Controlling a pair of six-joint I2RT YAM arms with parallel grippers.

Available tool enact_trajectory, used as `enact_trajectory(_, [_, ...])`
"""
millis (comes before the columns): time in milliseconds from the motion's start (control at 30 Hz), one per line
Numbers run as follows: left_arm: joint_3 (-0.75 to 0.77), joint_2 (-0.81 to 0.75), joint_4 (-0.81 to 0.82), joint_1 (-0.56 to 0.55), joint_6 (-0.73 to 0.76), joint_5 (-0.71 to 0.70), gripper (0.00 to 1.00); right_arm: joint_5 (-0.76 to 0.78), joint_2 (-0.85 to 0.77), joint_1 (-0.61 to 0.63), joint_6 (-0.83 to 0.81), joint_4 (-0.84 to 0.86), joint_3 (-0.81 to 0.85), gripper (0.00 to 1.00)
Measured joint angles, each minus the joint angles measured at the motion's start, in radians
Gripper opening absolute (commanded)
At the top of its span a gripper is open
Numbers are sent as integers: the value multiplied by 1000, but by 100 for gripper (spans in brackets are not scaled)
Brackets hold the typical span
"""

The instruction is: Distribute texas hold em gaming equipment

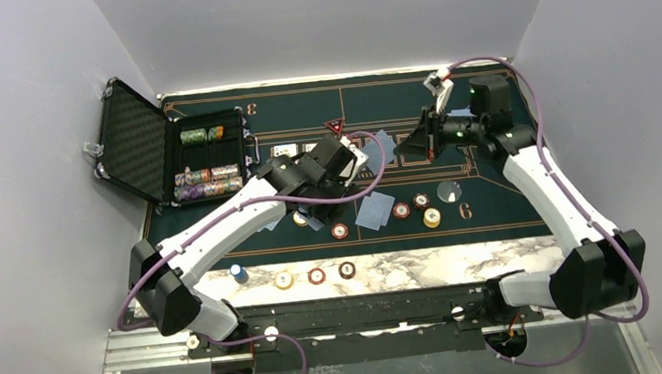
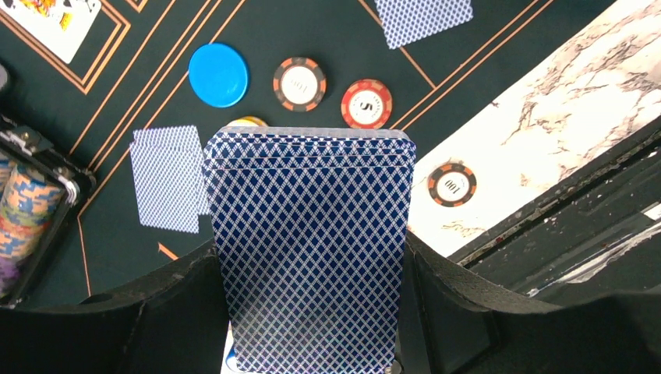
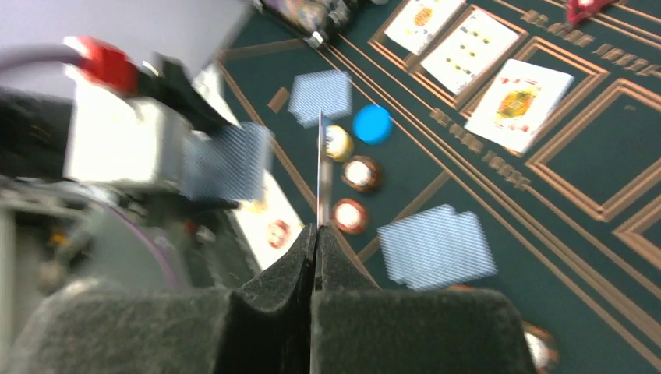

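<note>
dealing is partway: cards (image 1: 375,210) and chips (image 1: 401,209) already lie on the mat (image 1: 512,206), the left gripper (image 2: 312,300) clasps the deck (image 2: 310,226), and the right gripper (image 3: 316,245) pinches a single card (image 3: 320,167).

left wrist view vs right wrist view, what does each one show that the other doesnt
Only left wrist: the stack of blue-backed playing cards, back square-on, in the left gripper; readable numbers on the red round chip, 5, and the brown round chip, 100.
Only right wrist: the right gripper shut on a single blue-backed card seen edge-on, and the small red triangular marker.
Both: the flat round blue disc, face-down cards, the dark green felt mat.
</note>
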Motion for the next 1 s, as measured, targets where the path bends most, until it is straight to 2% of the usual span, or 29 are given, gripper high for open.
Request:
enact_trajectory(100, [-16,-25,-14,10,-21,-14,0,49,80,-1,-276,-156,67,1])
enact_trajectory(200, [-18,-58,-23,17,-35,-18,0,101,232,3,-504,-289,157,1])
enact_trajectory(367, [-19,-100,-29,22,-50,-16,0,187,538,15,-753,-460,348,1])
enact_trajectory(533, [-19,-116,-43,22,-57,-16,0,310,753,26,-864,-546,554,1])
enact_trajectory(700, [-19,-120,-54,22,-58,-16,0,401,887,30,-913,-560,697,1])
enact_trajectory(1000, [-19,-120,-69,22,-69,-16,0,477,993,30,-952,-502,779,1])
